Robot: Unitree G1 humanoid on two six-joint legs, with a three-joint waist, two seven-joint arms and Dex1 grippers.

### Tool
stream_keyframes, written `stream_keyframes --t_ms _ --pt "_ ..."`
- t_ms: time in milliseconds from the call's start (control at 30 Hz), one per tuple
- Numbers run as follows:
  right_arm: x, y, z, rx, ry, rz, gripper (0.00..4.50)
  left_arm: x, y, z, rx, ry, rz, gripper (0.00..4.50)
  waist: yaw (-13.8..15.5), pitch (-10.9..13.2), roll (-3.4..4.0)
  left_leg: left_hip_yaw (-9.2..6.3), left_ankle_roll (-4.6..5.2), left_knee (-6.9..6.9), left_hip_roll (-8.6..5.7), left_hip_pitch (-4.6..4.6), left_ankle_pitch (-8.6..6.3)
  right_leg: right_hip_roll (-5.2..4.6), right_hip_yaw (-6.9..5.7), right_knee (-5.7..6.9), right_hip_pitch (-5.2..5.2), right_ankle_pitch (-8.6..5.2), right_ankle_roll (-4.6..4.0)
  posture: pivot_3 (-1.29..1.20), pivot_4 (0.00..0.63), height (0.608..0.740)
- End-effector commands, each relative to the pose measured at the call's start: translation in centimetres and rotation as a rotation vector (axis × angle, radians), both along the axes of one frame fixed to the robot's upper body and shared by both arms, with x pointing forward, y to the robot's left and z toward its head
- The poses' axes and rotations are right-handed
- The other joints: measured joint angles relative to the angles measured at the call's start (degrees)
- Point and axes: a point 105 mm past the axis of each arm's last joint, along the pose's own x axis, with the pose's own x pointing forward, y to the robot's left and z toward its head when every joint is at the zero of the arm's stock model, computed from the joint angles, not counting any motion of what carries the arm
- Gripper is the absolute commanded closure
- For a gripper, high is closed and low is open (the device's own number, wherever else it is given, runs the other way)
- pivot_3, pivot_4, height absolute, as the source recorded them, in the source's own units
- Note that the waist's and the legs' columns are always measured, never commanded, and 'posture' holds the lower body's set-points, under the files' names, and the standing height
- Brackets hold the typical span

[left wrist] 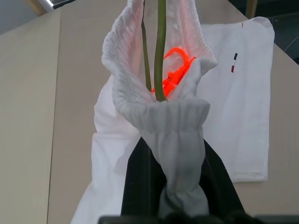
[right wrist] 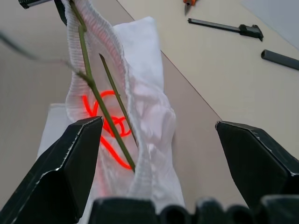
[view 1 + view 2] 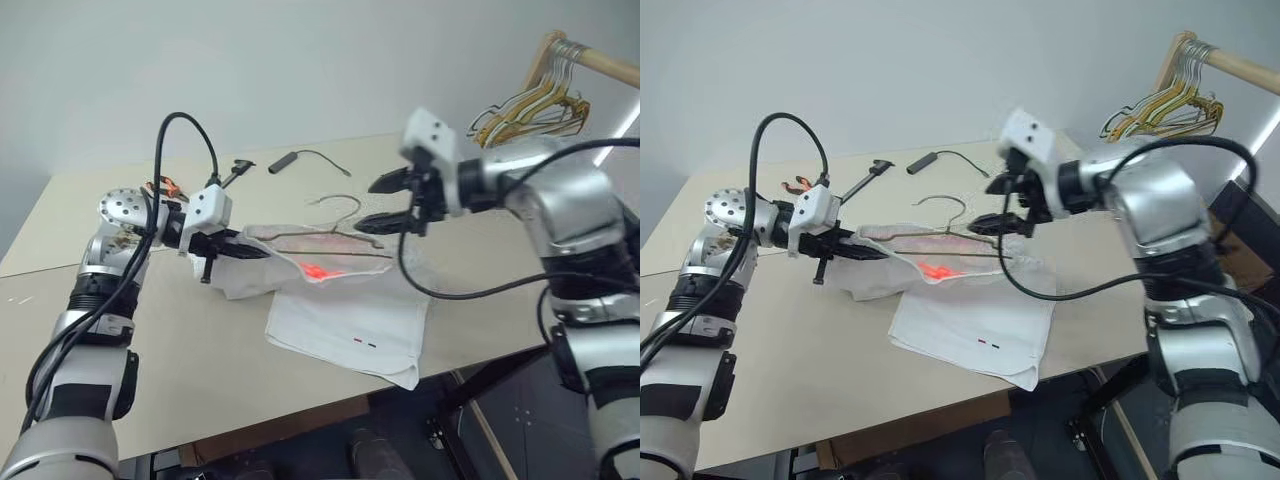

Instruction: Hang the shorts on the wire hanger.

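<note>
The white shorts [image 3: 345,320] lie partly on the table, their waistband lifted and stretched at the left end. My left gripper [image 3: 245,250] is shut on that bunched waistband [image 1: 180,126]. The thin wire hanger [image 3: 330,233] runs inside the waistband opening, beside a red patch [image 3: 315,270], and its hook [image 3: 345,203] sticks up above the fabric. My right gripper [image 3: 368,205] hovers open just right of the hook, nothing between its fingers [image 2: 70,163]. In the right wrist view the hanger wire [image 2: 96,91] and waistband lie ahead of the open jaws.
A bunch of yellow and pale hangers [image 3: 530,105] hangs on a wooden rail at the far right. A black tool [image 3: 237,170], a black cable piece [image 3: 285,160] and an orange clip [image 3: 168,185] lie at the table's back. The table's front edge [image 3: 300,410] is near.
</note>
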Motion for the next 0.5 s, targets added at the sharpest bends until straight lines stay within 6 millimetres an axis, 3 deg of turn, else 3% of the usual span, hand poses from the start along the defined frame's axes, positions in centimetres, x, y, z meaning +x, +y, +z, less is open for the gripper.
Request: stream_keyframes --t_ms 33,267,500 --pt "-2.2 -1.5 1.5 0.025 -0.086 0.037 0.03 0.1 0.0 1.6 -0.037 -0.051 0.006 4.50 0.01 0.00 0.00 0.01 0.00 0.00 0.00 0.00 0.00 0.00 0.00 0.00 0.01 0.00 0.00 -0.16 0.000 0.740" --pt "-3.2 -4.4 -2.9 -0.258 -0.216 0.007 0.03 -0.1 0.1 1.5 -0.040 -0.049 0.013 4.50 -0.19 0.00 0.00 0.39 0.00 0.00 0.00 0.26 0.00 0.03 0.16 -0.10 0.12 -0.05 0.07 -0.15 0.000 0.740" --pt "-0.5 -3.6 -5.9 -0.436 -0.363 -0.033 0.03 -0.2 0.2 1.5 -0.037 -0.051 0.017 4.50 -0.14 0.00 0.00 0.56 -0.01 0.01 0.04 0.52 0.00 0.16 0.29 -0.01 0.29 -0.05 0.07 -0.14 0.000 0.740"
